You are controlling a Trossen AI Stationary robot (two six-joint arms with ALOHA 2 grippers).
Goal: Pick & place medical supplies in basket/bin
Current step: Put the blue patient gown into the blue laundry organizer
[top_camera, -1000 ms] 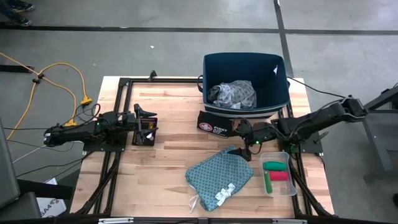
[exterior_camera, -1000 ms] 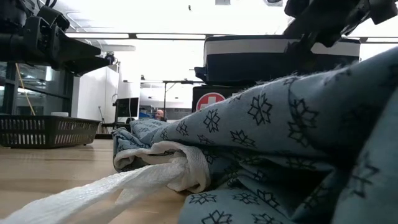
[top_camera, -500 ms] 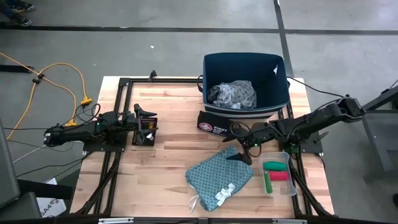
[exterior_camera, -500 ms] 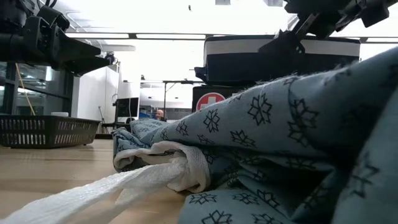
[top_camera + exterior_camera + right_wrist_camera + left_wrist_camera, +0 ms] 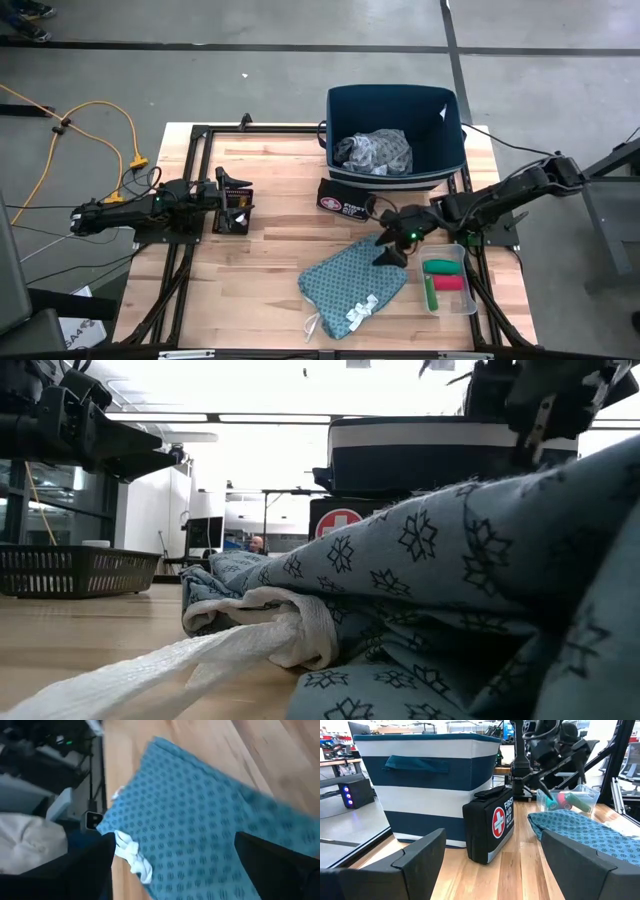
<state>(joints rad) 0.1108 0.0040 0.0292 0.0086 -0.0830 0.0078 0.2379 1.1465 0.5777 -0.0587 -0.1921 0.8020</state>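
Observation:
The teal patterned cloth lies flat on the table with its white ties at its near end; it fills the low view. My right gripper hovers open over the cloth's far right corner, fingers pointing down; its wrist view shows the cloth beneath the open gripper. The pale blue-grey cloth lies inside the navy bin. Green and red rolls sit in a clear tray. My left gripper waits open at the table's left.
A black first aid kit stands against the bin's near side, just left of my right gripper. A small black basket sits by my left gripper. Bare wood lies between the two arms. The clear tray sits close to the cloth's right edge.
My right gripper has moved toward the table's near edge and down, from beside the first aid kit to above the teal cloth's far right corner, tipping its fingers downward. The cloth has stayed where it was.

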